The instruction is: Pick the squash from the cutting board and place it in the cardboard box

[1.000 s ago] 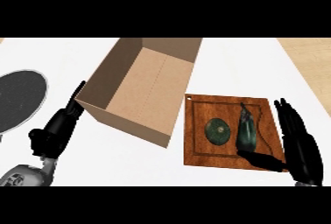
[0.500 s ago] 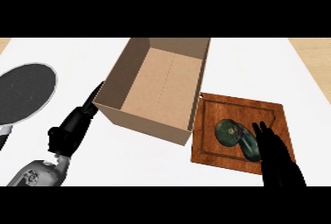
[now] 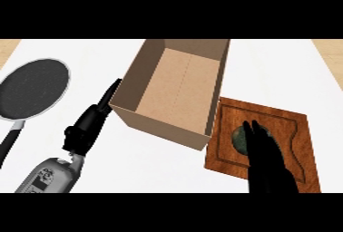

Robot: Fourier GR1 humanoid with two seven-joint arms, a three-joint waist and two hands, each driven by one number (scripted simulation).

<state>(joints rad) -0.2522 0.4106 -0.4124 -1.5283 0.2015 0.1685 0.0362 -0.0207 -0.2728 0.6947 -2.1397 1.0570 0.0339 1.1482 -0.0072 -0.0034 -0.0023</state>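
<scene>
Step in hand: the reach. I have the right hand (image 3: 267, 156) over the squash (image 3: 240, 137), not gripping yet as far as I can read.

- Squash: dark green, on the cutting board (image 3: 295, 136), left half of it, near the edge that faces the cardboard box (image 3: 175, 86). Only its left part shows; the rest is under my right hand.
- Right hand: comes in from the lower edge, fingers straight and pressed close together, tips pointing up the board and lying across the squash. No curl visible. Can't tell whether they touch the squash or sit just above it. Thumb is not visible.
- Left hand (image 3: 90, 122): left of the box, fingers straight and together, tips pointing up toward the box's left wall, near it but apart. Holds nothing. Looks parked.
- Box: open top, nothing visible inside, just beside the board's left edge, its near right corner overlapping the board's corner in this view.
- Frying pan (image 3: 32, 88) far left, well clear of the path.

Next, as I judge it: close fingers and thumb round the squash, lift it clear of the box's right wall, carry left over the opening, release. Main risk: the squash rolls away as the fingers close.
</scene>
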